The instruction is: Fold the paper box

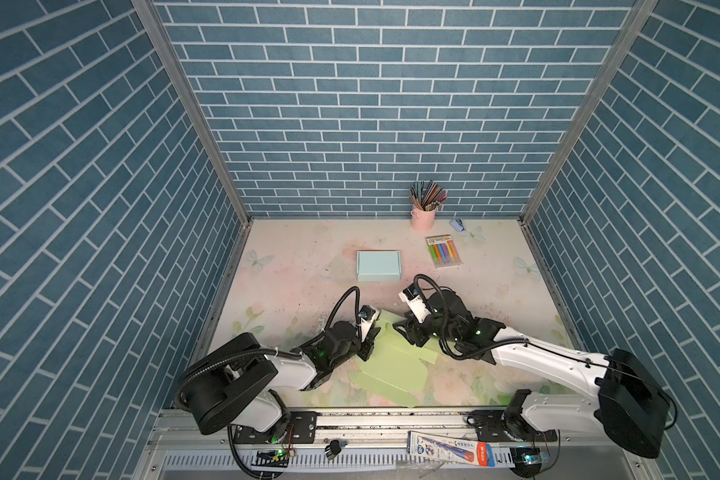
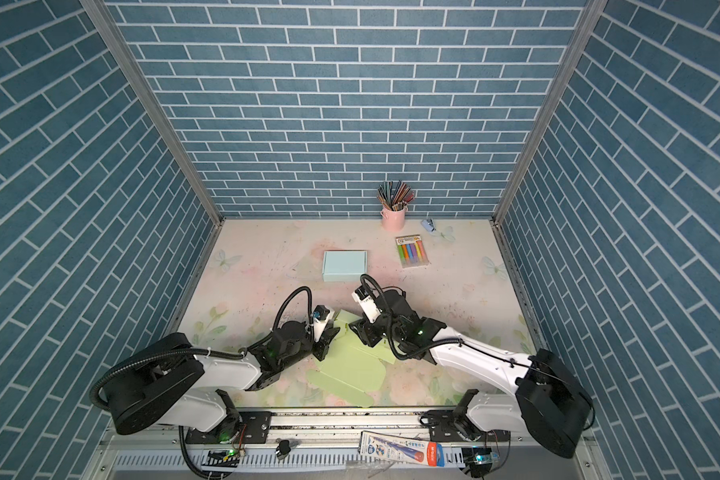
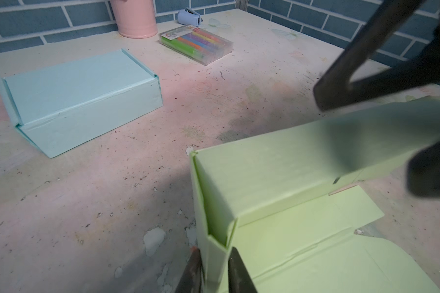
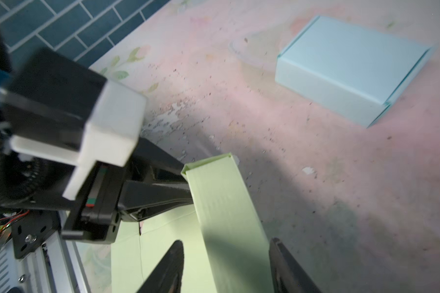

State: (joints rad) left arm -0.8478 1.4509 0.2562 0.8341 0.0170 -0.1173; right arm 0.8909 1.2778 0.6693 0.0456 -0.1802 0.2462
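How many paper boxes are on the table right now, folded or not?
2. A closed blue box sits toward the back of the table. A partly folded green box lies near the front, one raised wall pinched by the left gripper. None looks hidden.

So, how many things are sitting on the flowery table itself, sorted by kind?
Paper boxes: 2 (green paper box, part-folded; light blue paper box, closed)
Pink cup of pencils: 1
Pack of markers: 1
Small blue stapler: 1
Total: 5
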